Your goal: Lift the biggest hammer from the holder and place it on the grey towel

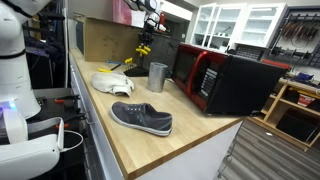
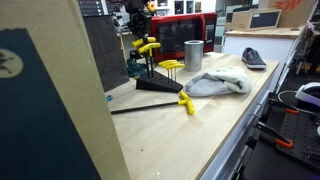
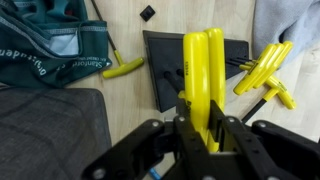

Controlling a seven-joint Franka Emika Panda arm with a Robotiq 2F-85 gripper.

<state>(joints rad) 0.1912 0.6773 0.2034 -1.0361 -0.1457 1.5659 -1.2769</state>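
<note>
The biggest hammer has a thick yellow handle (image 3: pixel 203 70). My gripper (image 3: pixel 200 135) is shut on it, directly above the black holder (image 3: pixel 165 65). In both exterior views the gripper (image 2: pixel 138 28) (image 1: pixel 148 22) holds the yellow handle (image 2: pixel 146 45) high over the holder (image 2: pixel 158 85) at the back of the counter. Its shaft still sits in the holder. The grey towel (image 2: pixel 217 83) (image 1: pixel 112 83) lies crumpled on the wooden counter beside the holder and shows in the wrist view's corner (image 3: pixel 290 25).
Smaller yellow tools (image 3: pixel 262 72) stay on the holder; another (image 2: pixel 186 103) lies on the counter. A metal cup (image 2: pixel 193 54), a grey shoe (image 1: pixel 142 118), a red and black microwave (image 1: pixel 225 80), a cardboard box (image 1: pixel 105 40) and a green bag (image 3: pixel 50 45) stand around.
</note>
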